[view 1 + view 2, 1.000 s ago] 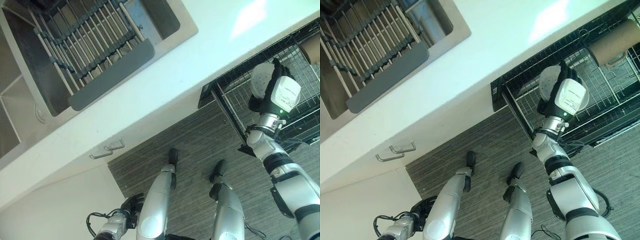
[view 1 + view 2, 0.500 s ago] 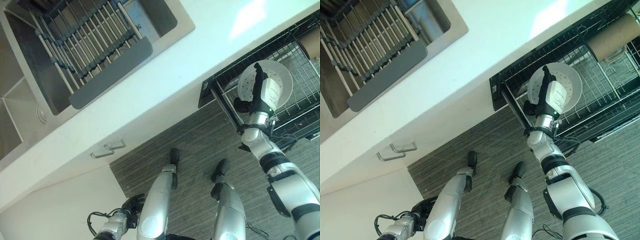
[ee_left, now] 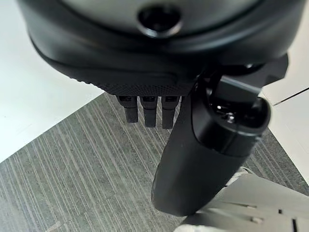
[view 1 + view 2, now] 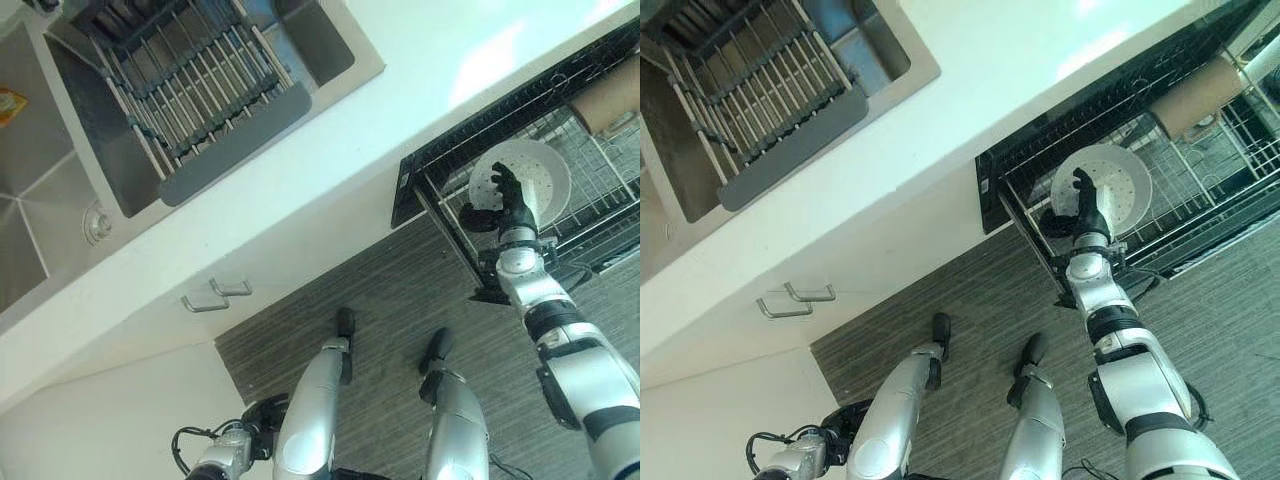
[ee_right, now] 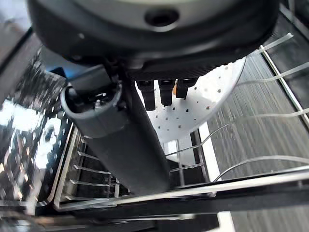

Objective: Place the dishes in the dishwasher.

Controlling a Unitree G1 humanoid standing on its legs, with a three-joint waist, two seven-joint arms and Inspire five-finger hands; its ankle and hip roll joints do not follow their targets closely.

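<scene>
The right hand [image 4: 505, 195] reaches into the pulled-out dishwasher rack [image 4: 600, 170], its fingers and thumb open at the edge of a white speckled plate [image 4: 540, 172] that stands tilted among the rack's wires. A brown cylindrical cup [image 4: 612, 105] lies on its side farther back in the same rack. The left hand [image 3: 193, 145] hangs low over the grey striped floor [image 4: 400, 300], fingers relaxed and holding nothing. Above the rack runs the white surface [image 4: 400, 110], with a sink [image 4: 60, 130] set in it that carries a grey dish drainer [image 4: 200, 90].
</scene>
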